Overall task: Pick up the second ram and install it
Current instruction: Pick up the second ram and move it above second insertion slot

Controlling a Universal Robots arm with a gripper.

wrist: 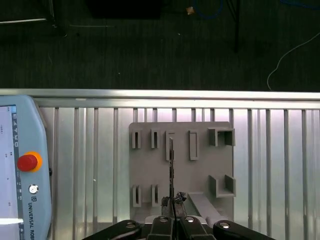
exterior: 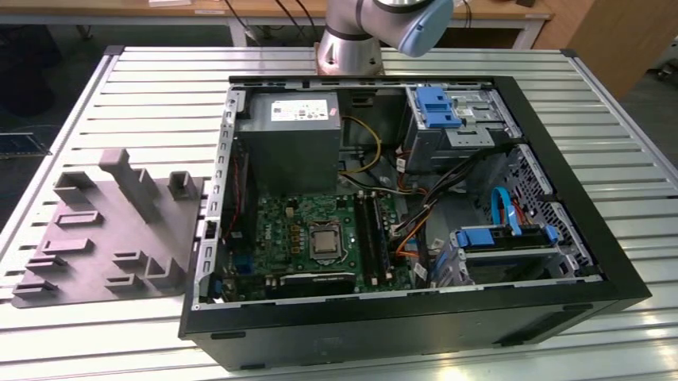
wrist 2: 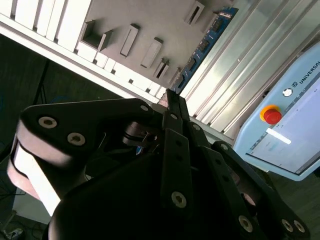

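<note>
Surface: a ribbed metal table point(exterior: 127, 87), with dark floor point(wrist: 150, 50) beyond its edge in the first wrist view.
Gripper: the gripper point(wrist: 173, 202) shows as dark linkages that narrow to two slim fingers, brought together with only a thin strip between them.
Grip: it is clamped on the second ram point(wrist: 171, 165), held at the end nearest the fingertips.
Second ram, edge-on: in the first wrist view it reads as a thin dark line running straight out from the fingertips, across the slotted plate.
Second ram, face-on: in the second wrist view its flat blue side point(wrist 2: 204, 46) shows with a row of dark chips, set against the plate's edge and the table ribs.
Below the ram: a grey fixture plate point(wrist: 200, 175) with rectangular slots and small raised brackets lies flat on the table.
Beside the plate: a pale blue teach pendant point(wrist: 20, 190) lies on the table, its red button point(wrist: 27, 162) on a yellow ring.
Arm: in the exterior view the silver and blue arm point(exterior: 371, 32) rises from the table's far edge.
Computer case: a black computer case point(exterior: 593, 238) lies open on its side, just beside the fixture plate, toward the exterior view's right.
Inside the case: a green motherboard point(exterior: 307, 230) with long black slots, a grey power supply point(exterior: 288, 127) next to it, and blue drive brackets point(exterior: 437, 107).
Slots: whether a strip already sits in them I cannot tell.
</note>
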